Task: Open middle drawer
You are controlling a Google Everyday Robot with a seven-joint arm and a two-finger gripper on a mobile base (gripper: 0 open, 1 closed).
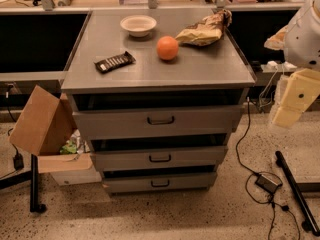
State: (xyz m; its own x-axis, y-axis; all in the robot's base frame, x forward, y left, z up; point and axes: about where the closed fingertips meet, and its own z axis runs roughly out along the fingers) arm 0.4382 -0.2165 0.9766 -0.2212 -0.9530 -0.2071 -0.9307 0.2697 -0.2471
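Observation:
The middle drawer (200,157) is the medium-height grey front in the centre of the three-drawer cabinet, with a small dark loop handle (160,158). A dark gap runs above its front, and no tray inside shows. The taller top drawer (115,122) stands slightly further forward, and the slim bottom drawer (125,183) sits below. My gripper (292,104), cream-coloured, hangs from the white arm (305,29) at the right edge of the view. It is well right of the cabinet, higher than the cabinet top, and touches nothing.
On the cabinet top (210,66) lie a white bowl (138,25), an orange (167,48), a crumpled snack bag (205,30) and a dark snack bar (114,62). An open cardboard box (42,121) stands left. Cables and a power adapter (268,182) lie on the floor at the right, beside a black bar (295,191).

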